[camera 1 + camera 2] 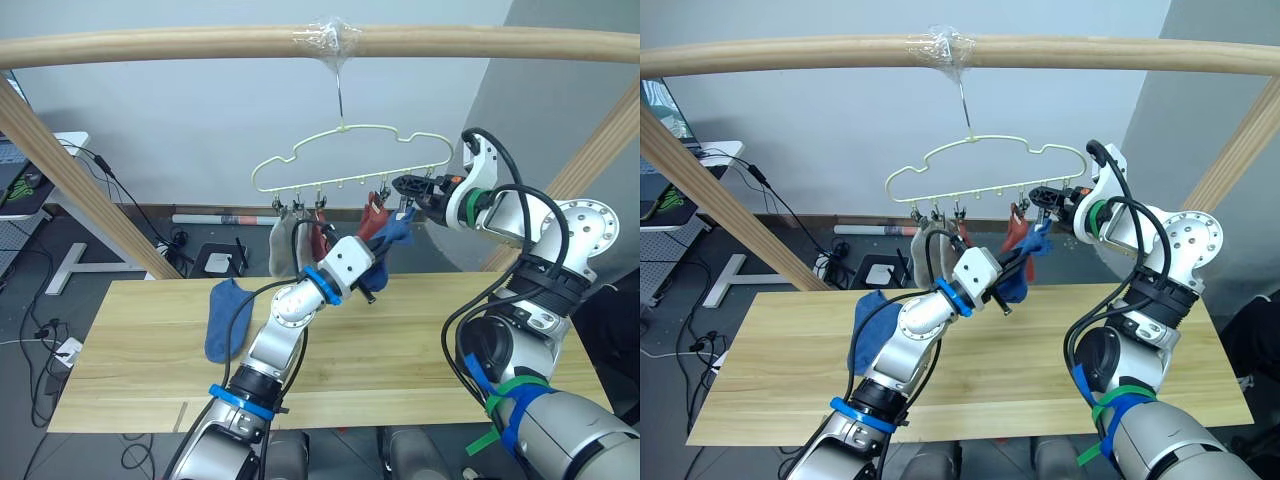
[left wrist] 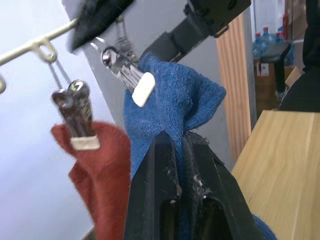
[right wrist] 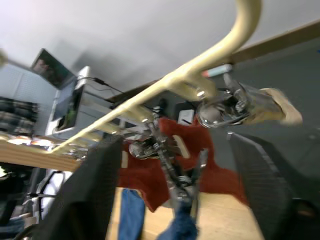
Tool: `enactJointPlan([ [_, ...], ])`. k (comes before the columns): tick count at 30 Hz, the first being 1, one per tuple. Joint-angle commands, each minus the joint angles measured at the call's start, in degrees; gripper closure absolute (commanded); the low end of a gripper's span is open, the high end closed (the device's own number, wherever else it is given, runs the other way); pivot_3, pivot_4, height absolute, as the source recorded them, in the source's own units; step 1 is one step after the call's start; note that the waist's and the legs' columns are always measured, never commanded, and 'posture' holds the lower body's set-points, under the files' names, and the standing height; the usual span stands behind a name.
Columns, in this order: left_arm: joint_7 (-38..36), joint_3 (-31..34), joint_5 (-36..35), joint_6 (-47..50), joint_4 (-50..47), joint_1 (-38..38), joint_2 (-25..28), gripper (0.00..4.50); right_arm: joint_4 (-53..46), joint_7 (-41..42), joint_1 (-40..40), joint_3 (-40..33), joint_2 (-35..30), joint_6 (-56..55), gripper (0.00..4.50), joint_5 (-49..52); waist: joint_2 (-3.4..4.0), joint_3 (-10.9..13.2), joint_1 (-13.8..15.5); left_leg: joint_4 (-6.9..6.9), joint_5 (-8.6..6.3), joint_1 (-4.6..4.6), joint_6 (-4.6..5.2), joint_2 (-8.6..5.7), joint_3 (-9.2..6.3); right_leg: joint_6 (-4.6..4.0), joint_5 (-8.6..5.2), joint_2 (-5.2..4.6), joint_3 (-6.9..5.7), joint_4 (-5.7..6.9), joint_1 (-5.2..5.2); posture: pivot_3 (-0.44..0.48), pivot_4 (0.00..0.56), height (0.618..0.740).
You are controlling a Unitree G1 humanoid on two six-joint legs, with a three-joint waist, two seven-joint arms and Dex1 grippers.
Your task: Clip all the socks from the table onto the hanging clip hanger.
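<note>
Pale-yellow plank table [image 1: 420, 350]: wide bare surface right of the flat blue ankle sock [image 1: 226, 318]. Access to the cream wire clip hanger [image 1: 350, 155] is crowded: grey socks [image 1: 283, 245], rust-red socks [image 1: 374, 217] and both arms sit beneath its clips. Slanted round wooden poles [image 1: 70, 170] flank both sides.

The left tool [image 1: 378, 262] holds a blue sock [image 1: 390, 240] up at the clip hanger [image 1: 350, 160]; the right tool [image 1: 408, 187] reaches its clips. Another blue sock [image 1: 226, 318] lies on the desk [image 1: 420, 340].
</note>
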Motion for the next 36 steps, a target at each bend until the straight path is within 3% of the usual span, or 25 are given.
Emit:
enactJointPlan([
  [1, -0.80, -0.55, -1.45, 0.82, -1.84, -1.29, -1.27, 4.50, -4.33, 3.37, 2.34, 2.72, -4.33, 0.44, 0.04, 7.37, 0.00, 0.00, -0.01, 0.00, 0.00, 0.00, 0.00, 0.00, 0.00, 0.00, 0.00, 0.00, 0.00, 0.00, 0.00, 0.010, 0.181, 0.740],
  [5, -1.45, 0.59, -4.55, 5.66, -0.68, -2.80, -3.87, 4.50, -10.70, 9.29, 9.18, 8.31, -12.76, 0.44, 0.04, 13.04, 0.00, 0.00, 0.21, 0.03, 0.00, -0.10, 0.01, -0.05, -0.03, 0.01, 0.00, -0.04, -0.03, -0.08, 0.01, 0.004, 0.185, 0.740],
  [8, -2.65, 1.24, -7.59, 10.71, 0.11, -3.26, -5.48, 4.50, -13.35, 11.22, 11.17, 8.52, -15.33, 0.44, 0.04, 13.81, 0.00, 0.01, -0.22, 0.04, -0.01, -0.11, 0.01, -0.10, 0.02, 0.02, 0.00, -0.10, 0.01, -0.11, 0.01, 0.001, 0.186, 0.740],
  [13, -4.29, 1.12, -8.96, 13.85, 0.59, -4.16, -6.03, 3.13, -18.09, 14.08, 15.71, 9.49, -18.56, -1.57, 0.00, 14.35, 0.00, 0.01, -1.18, 0.04, 0.02, 0.01, 0.05, 0.00, -0.02, 0.02, -0.01, 0.04, 0.00, 0.03, 0.02, -0.009, 0.189, 0.740],
  [20, -4.58, 1.58, -8.77, 16.87, -1.00, -2.35, -3.64, 0.99, -25.88, 17.12, 28.14, 18.52, -23.63, -11.28, 0.00, 10.61, 0.01, 0.02, -1.44, 0.09, 0.04, 0.00, 0.08, -0.01, 0.05, 0.16, -0.09, 0.04, 0.09, -0.02, 0.02, -0.014, 0.191, 0.740],
  [23, -6.65, 3.09, -10.05, 18.86, -5.73, 0.64, 0.55, 0.06, -28.47, 15.29, 33.73, 24.55, -23.46, -21.83, 0.00, 3.32, 0.01, 0.02, -1.43, 0.09, 0.05, 0.05, 0.07, 0.02, 0.04, 0.22, -0.12, 0.08, 0.09, 0.00, 0.03, -0.009, 0.191, 0.740],
  [28, -11.93, 6.01, -11.98, 18.85, -16.53, 5.46, 11.12, 0.03, -30.85, 10.90, 39.23, 34.28, -18.86, -38.43, 0.00, -8.35, 0.02, 0.05, -1.64, 0.07, 0.06, 0.06, 0.05, 0.11, 0.05, 0.29, -0.16, 0.14, 0.11, 0.02, -0.01, 0.005, 0.190, 0.740],
  [33, -18.41, 13.36, -19.56, 23.38, -27.61, 9.46, 22.40, 0.00, -28.59, 3.54, 42.24, 42.76, -14.46, -50.55, 1.34, -21.74, 0.00, 0.06, -1.18, 0.08, 0.10, 0.06, -0.03, 0.11, 0.04, 0.30, -0.17, 0.13, 0.11, -0.02, 0.01, 0.042, 0.190, 0.740],
  [36, -19.11, 16.13, -25.25, 29.42, -34.57, 9.85, 26.19, 0.00, -26.65, 1.11, 41.72, 42.36, -10.30, -53.75, 1.34, -23.56, -0.03, 0.08, -0.71, 0.07, 0.10, 0.05, -0.03, 0.11, 0.01, 0.29, -0.17, 0.13, 0.09, -0.03, 0.01, 0.066, 0.188, 0.740],
])
